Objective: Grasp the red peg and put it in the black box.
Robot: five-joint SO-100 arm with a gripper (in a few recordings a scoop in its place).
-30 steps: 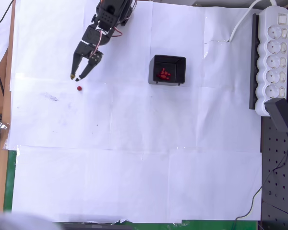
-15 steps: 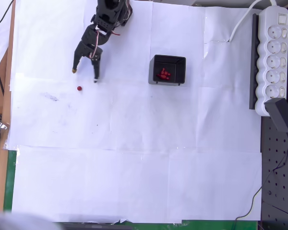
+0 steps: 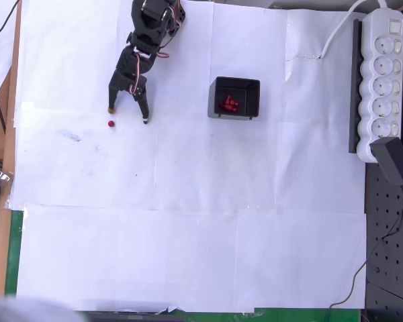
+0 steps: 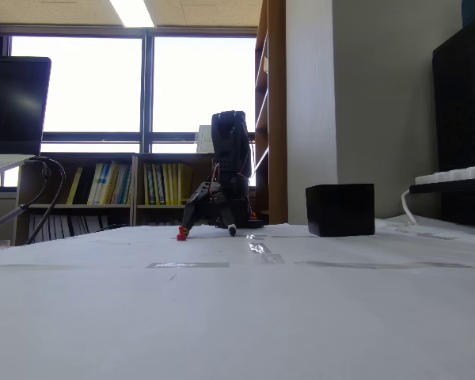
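Note:
A tiny red peg (image 3: 111, 123) lies on the white paper at upper left in the overhead view; the fixed view shows the red peg (image 4: 181, 234) low on the table. My black gripper (image 3: 128, 115) hangs open just above and to the right of it, one fingertip (image 3: 111, 109) beside the peg and the other (image 3: 146, 121) further right. In the fixed view the gripper (image 4: 208, 230) stands with fingers spread, tips near the table. The black box (image 3: 234, 98) sits to the right with several red pegs inside; its dark side wall (image 4: 340, 210) faces the fixed view.
A white power strip (image 3: 382, 80) and a long black strip (image 3: 354, 87) run along the right edge, with a black adapter (image 3: 397, 161) below them. White paper (image 3: 188, 228) covers the table. The table's wooden left edge (image 3: 10, 134) is near the arm.
The gripper has opened from nearly closed to wide. It then moved down toward the peg, with its fingers now straddling the area just above and right of it. The peg has not moved.

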